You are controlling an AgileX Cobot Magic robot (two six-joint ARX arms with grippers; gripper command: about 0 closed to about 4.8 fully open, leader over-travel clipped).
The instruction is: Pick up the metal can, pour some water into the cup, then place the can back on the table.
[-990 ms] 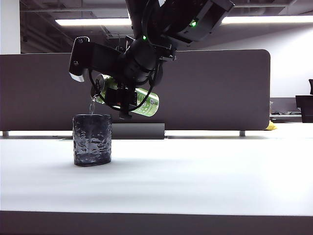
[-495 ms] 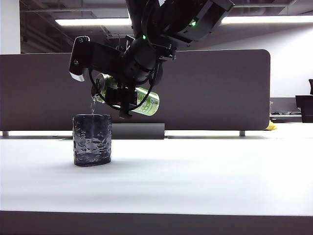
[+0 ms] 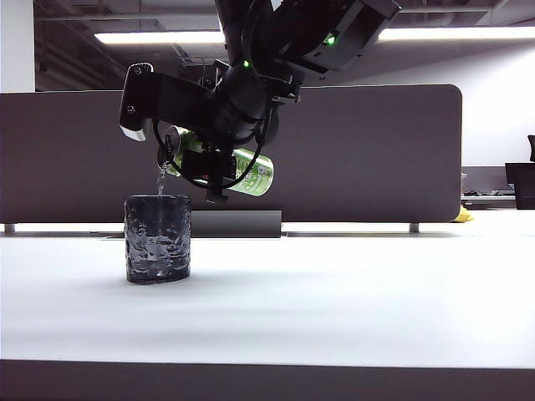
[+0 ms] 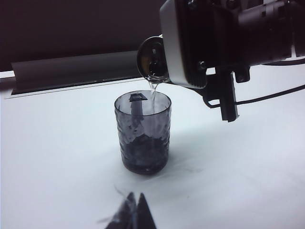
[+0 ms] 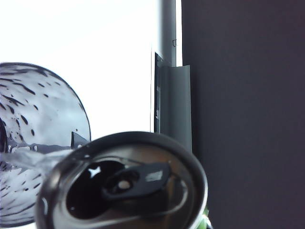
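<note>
A: Left gripper (image 4: 131, 212) parked low, bottom centre of the left wrist view, fingertips together, holding nothing. No risk there.

B: Cup (image 3: 158, 238) left of centre in the exterior view, upright on the table (image 3: 334, 301). Thin stream dropping into it near the middle, not the rim.

A: Main worry, then. A large drift left and the stream clears the rim, onto the table.

B: Can (image 3: 219, 164) tipped almost level, upper middle, mouth just above the cup, silver top down-left. Right gripper (image 3: 209, 171) clamped round the can body, reaching in from upper right.

A: Steeper tilt means a gush, splash over the wall. Wet, glossy can too: could twist or slip in the jaws mid-pour.

B: Fill level hard to read through the dark, bumpy wall. Overfill possible if held too long.

A: Right wrist view: can top (image 5: 124, 186) filling the lower frame, opening at its low edge, water running off toward the cup (image 5: 43, 143). Rim close beneath.

B: Clipping that rim on the way back upright would knock the cup. Also drips trailing across the table before set-down.
</note>
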